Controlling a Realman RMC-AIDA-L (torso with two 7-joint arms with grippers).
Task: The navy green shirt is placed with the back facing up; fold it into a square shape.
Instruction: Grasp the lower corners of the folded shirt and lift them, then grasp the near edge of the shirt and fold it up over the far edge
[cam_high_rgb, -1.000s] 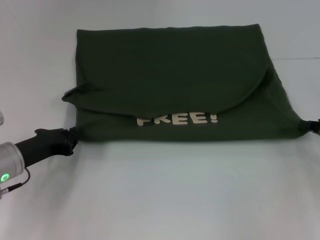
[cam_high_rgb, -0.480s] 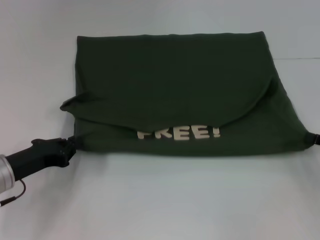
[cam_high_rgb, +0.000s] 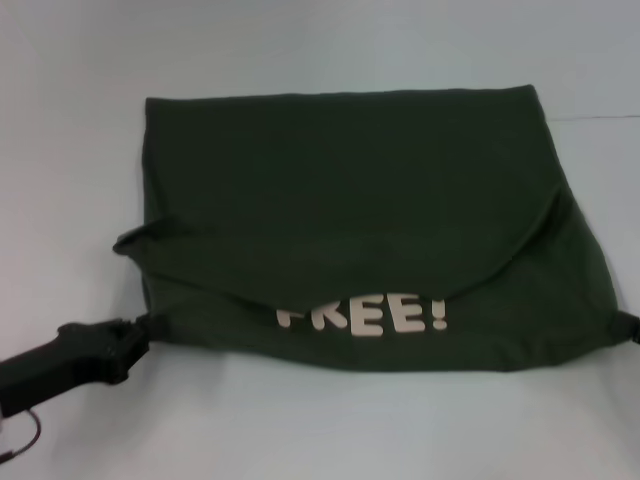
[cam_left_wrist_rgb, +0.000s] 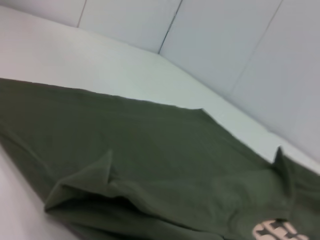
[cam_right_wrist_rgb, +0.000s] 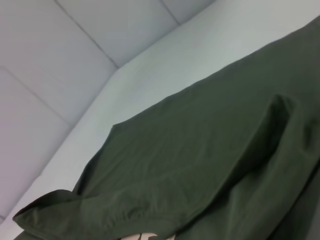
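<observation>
Head view: shirt (cam_high_rgb: 350, 220) lies on the white worktop (cam_high_rgb: 320, 420), centre of the scene, already partly folded. A curved flap is laid over the near half, and white "FREE!" lettering (cam_high_rgb: 362, 314) shows below the flap edge, so the printed side is turned up there. Left end effector (cam_high_rgb: 135, 335) is at the near-left corner of the shirt, touching the cloth edge and seemingly pinching it, though the fingers themselves are hard to make out. Right end effector (cam_high_rgb: 632, 325) barely pokes in at the frame edge by the near-right corner; can't tell whether it grips.

Left wrist view: low look across the shirt (cam_left_wrist_rgb: 150, 165); a small bunched fold stands up near the cam, cloth otherwise fairly flat, part of the lettering at the corner. Own fingers not shown.

Right wrist view: shirt (cam_right_wrist_rgb: 210, 160) again, w/ a raised ridge along the flap edge. Own fingers not shown.

Progress, as a judgement: roughly midway. Shape is a wide rectangle w/ flared near corners, not square. Left to do: prob. one more fold across, plus tidying the sticking-out left tab.
</observation>
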